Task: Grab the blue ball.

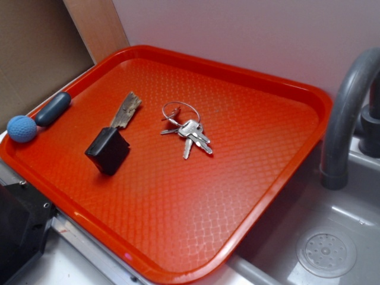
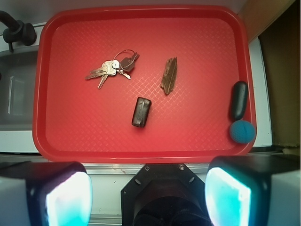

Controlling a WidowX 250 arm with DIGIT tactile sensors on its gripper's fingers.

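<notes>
The blue ball (image 1: 22, 129) is a small light-blue dimpled sphere resting on the left rim of the red tray (image 1: 285, 89). In the wrist view the blue ball (image 2: 242, 131) sits at the tray's (image 2: 141, 153) near right corner. A dark blue-grey capsule (image 1: 53, 108) lies touching it, and shows in the wrist view (image 2: 238, 100) just beyond the ball. My gripper (image 2: 147, 197) is open and empty, high above the tray's near edge, with both fingers spread wide; the ball lies ahead of the right finger (image 2: 228, 197). The gripper does not show in the exterior view.
On the tray lie a black block (image 1: 108, 149) (image 2: 141, 111), a piece of bark (image 1: 126, 110) (image 2: 169, 75) and a bunch of keys (image 1: 189, 132) (image 2: 110, 69). A grey sink (image 1: 332, 249) with a faucet (image 1: 344, 113) stands to the right. A wooden board (image 1: 95, 24) stands behind.
</notes>
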